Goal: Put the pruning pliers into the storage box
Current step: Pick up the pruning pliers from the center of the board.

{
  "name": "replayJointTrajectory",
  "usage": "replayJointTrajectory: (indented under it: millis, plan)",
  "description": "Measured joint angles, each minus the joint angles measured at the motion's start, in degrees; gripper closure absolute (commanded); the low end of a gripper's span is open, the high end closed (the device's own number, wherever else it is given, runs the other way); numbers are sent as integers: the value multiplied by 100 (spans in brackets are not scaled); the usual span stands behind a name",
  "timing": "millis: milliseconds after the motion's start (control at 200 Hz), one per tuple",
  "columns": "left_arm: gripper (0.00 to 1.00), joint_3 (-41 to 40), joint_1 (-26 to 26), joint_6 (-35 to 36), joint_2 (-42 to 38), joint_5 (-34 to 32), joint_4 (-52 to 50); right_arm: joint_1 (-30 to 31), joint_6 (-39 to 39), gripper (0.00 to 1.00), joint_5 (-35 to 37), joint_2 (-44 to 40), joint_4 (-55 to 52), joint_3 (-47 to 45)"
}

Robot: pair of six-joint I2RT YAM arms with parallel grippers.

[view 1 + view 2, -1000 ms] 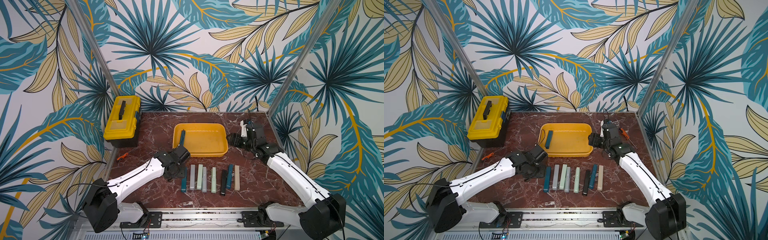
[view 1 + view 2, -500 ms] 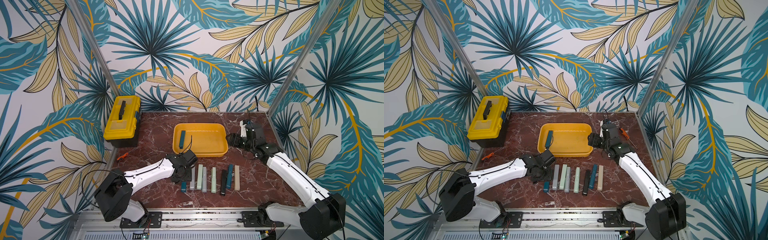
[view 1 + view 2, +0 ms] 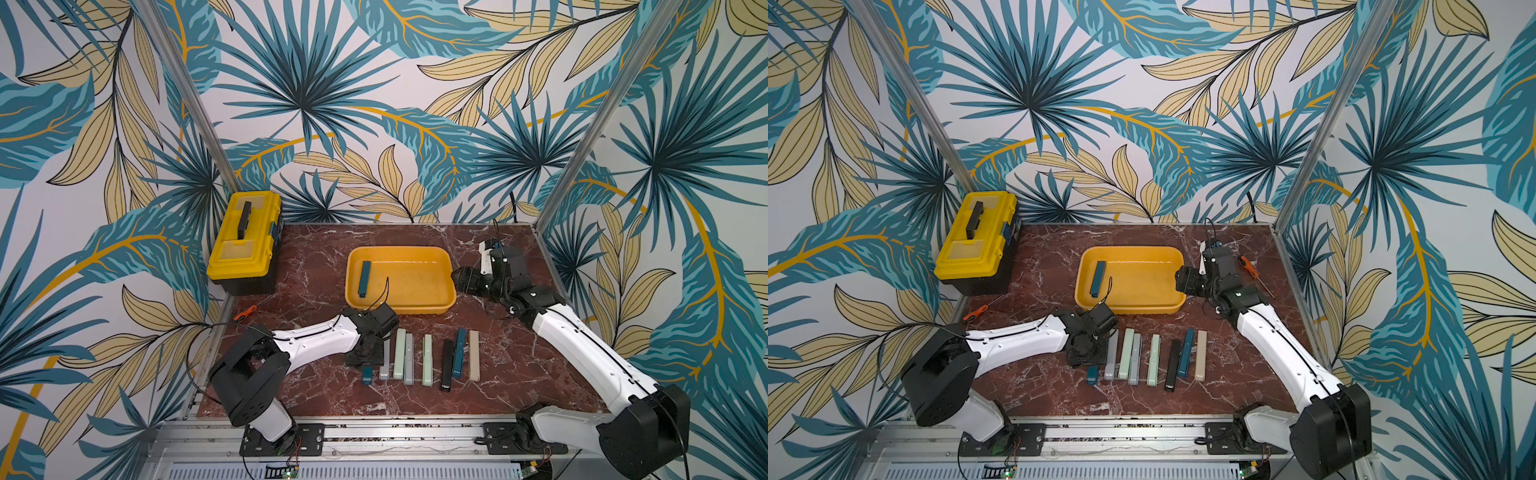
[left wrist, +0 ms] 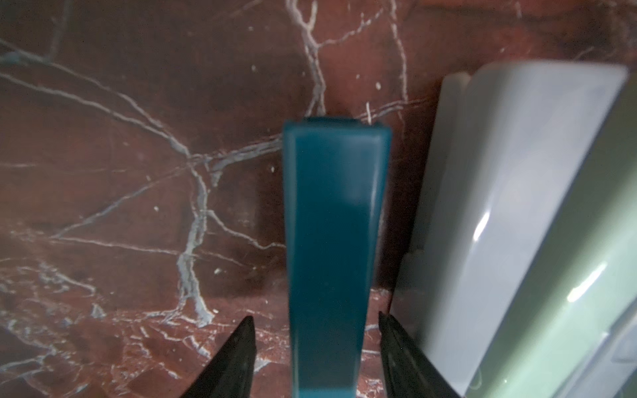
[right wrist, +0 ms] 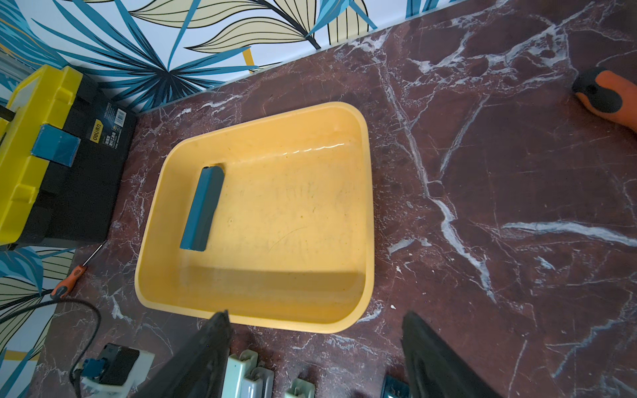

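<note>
My left fingers (image 4: 231,372): parted astride the teal bar (image 4: 331,241) on the bench (image 4: 138,172), no grip | my right fingers (image 5: 200,361): wide, empty | bar likely stiff, light, slick: pinch long sides mid-length.

Walls (image 3: 374,62) papered in teal and beige palm fronds on white close round three sides of my counter (image 3: 316,257), a red-brown marble slab veined in white. Aluminium posts (image 3: 195,108) rise at its two back corners, and a metal rail (image 3: 399,432) lines the front edge. The light is soft and even.
</note>
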Motion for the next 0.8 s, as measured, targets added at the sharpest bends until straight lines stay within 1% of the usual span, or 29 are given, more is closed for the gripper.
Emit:
replayJointTrajectory:
  millis: [185, 260, 341, 406, 451, 501, 551, 581, 616, 801]
  plan:
    - [46, 17, 33, 111, 348, -4, 149, 0, 0, 20, -2, 7, 0, -4]
    - [47, 46, 39, 144, 372, -2, 155, 0, 2, 20, 0, 15, 0, -4]
    - [51, 46, 46, 164, 380, 2, 153, 0, 2, 20, 15, 17, 0, -7]
    - [58, 46, 59, 192, 387, 7, 151, 0, 2, 20, 20, 17, 0, -9]
    - [61, 50, 72, 192, 393, 22, 151, 0, 2, 20, 20, 20, 0, -11]
    - [66, 57, 83, 225, 398, 44, 153, 0, 2, 20, 17, 26, 2, -11]
    - [67, 59, 83, 221, 398, 50, 160, 0, 2, 20, 17, 28, 2, -13]
    - [73, 61, 87, 229, 396, 57, 162, 0, 2, 20, 20, 28, 2, -13]
    - [76, 61, 90, 225, 396, 63, 162, 0, 2, 20, 20, 28, 2, -15]
    - [78, 87, 94, 251, 391, 61, 111, 0, 4, 20, 26, 61, 4, -15]
